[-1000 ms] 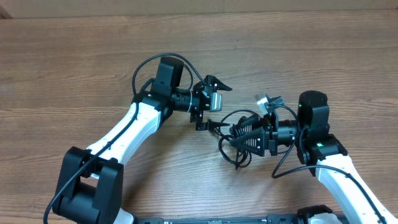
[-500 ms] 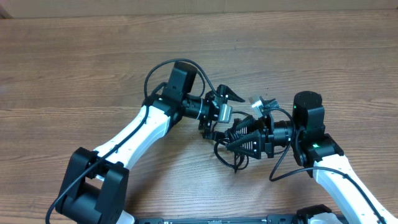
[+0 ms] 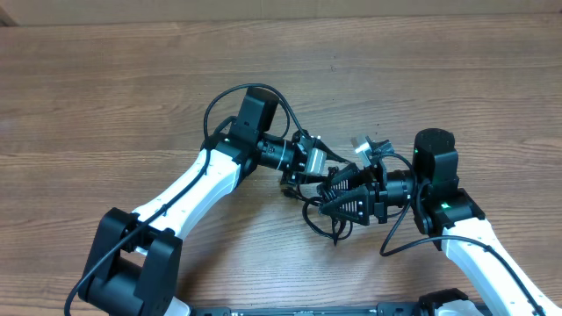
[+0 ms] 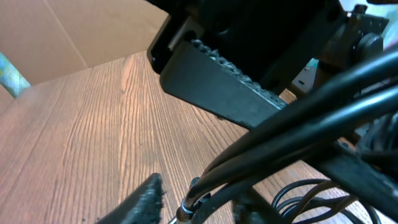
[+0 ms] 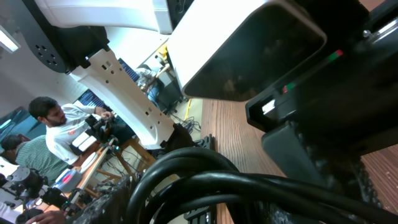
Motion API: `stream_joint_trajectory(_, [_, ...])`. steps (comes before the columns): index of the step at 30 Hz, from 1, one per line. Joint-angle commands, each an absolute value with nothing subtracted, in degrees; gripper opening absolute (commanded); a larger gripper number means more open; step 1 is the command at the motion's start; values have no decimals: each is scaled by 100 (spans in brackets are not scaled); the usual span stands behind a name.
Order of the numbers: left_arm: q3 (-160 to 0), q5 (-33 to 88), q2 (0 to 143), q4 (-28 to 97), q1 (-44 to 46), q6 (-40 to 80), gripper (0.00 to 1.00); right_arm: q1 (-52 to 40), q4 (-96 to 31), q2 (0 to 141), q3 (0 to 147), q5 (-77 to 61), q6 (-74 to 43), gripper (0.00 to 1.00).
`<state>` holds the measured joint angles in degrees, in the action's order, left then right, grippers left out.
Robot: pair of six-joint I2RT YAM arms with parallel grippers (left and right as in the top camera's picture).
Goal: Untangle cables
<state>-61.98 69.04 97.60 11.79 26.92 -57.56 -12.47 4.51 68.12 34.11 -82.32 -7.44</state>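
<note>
Where cables [image 3: 323,225] bunch: near desk [image 3: 132,88] middle
Left gripper [image 3: 299,174] jaws: around several strands, cannot tell if pinching
Right gripper [image 3: 323,197] jaws: pinching the bunch

The desk [image 3: 105,88] is brown wood, matt and grainy. The cables [image 3: 318,219] look smooth, faintly glossy black, and my left arm [image 3: 189,189] wears shiny white plastic.

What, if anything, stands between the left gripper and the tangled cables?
Nothing visible does. The left gripper meets the cables directly: in the left wrist view the cords run between its fingers. The right gripper holds the same bunch from the opposite side.
</note>
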Motion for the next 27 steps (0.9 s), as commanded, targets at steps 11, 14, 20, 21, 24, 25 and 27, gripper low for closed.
stream_joint_trajectory(11, [-6274, 7057, 9590, 1181, 2709, -5828, 4, -1280, 489, 6816, 3448, -8368, -679, 56])
stream_joint_trajectory(14, [-6274, 7057, 9590, 1179, 2707, -5830, 4, -1280, 489, 6816, 3448, -8368, -681, 56])
stream_joint_trajectory(20, [-6274, 6991, 9590, 1179, 2578, -5767, 4, -1280, 486, 6816, 3448, -8361, -701, 67])
stream_joint_trajectory(21, [-6274, 6991, 9590, 1181, 2532, -5730, 4, -1280, 486, 6816, 3448, -8359, -701, 70])
stream_joint_trajectory(24, [-6274, 6991, 9590, 1177, 2344, -5498, 4, -1278, 478, 6816, 3448, -8228, -740, 80])
stream_joint_trajectory(25, [-6274, 6991, 9590, 1177, 2270, -5400, 4, -1278, 460, 6816, 3448, -8149, -744, 85])
stream_joint_trajectory(27, [-6274, 6991, 9590, 1179, 2128, -5192, 4, -1280, 403, 6816, 3448, -7946, -749, 89])
